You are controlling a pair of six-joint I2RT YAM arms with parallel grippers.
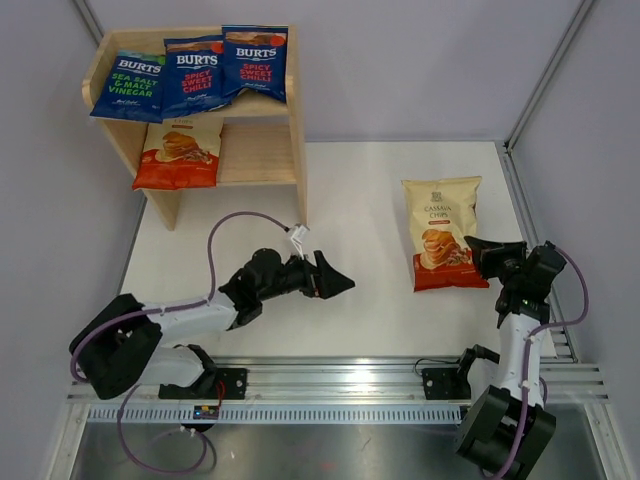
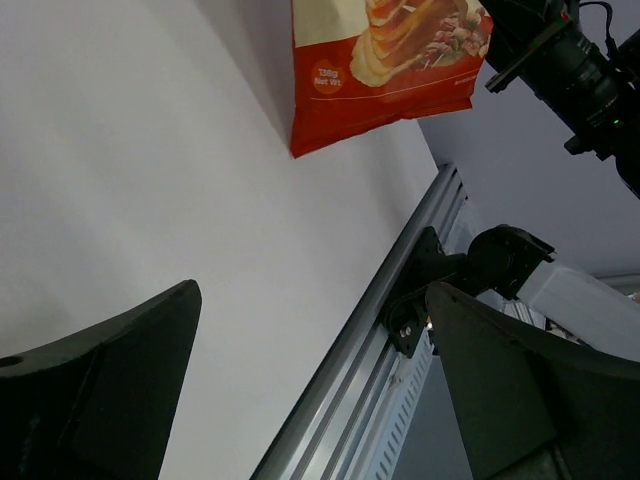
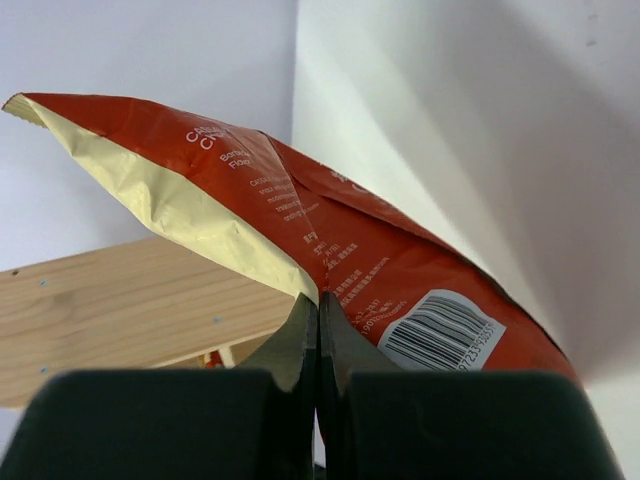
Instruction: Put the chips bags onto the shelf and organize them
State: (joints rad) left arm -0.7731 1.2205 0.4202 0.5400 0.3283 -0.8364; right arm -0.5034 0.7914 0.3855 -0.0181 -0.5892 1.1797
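**1. Shelf** (image 1: 295, 150): stands at the far-left corner of the table (image 1: 380, 180).
- Upper tier: three blue BURTS bags in an overlapping row, namely the sea salt bag (image 1: 133, 85), the middle chilli bag (image 1: 193, 75) and the end chilli bag (image 1: 256, 62).
- Lower tier: one shelved cream bag (image 1: 180, 153) at its left end, with room beside it.

**2. Left hand** (image 1: 338, 272): over the near-left part of the table, in front of the shelf. Fingers are spread wide and hold nothing.

**3. Last cream bag** (image 1: 440, 232): face up by the table's right edge, well apart from the shelf.

**4. Right hand** (image 3: 318, 310): at that bag's near-right corner, fingers pinched tight on the foil edge.

**Step in hand (judged):** pick-up of the fifth bag. The grip is made and the bag is already lifted off the table.

**Next move calls for:**
- a carry to the far-left corner;
- a set-down on the lower tier beside the shelved cream bag.

Held by one corner, the bag is likely to dangle.
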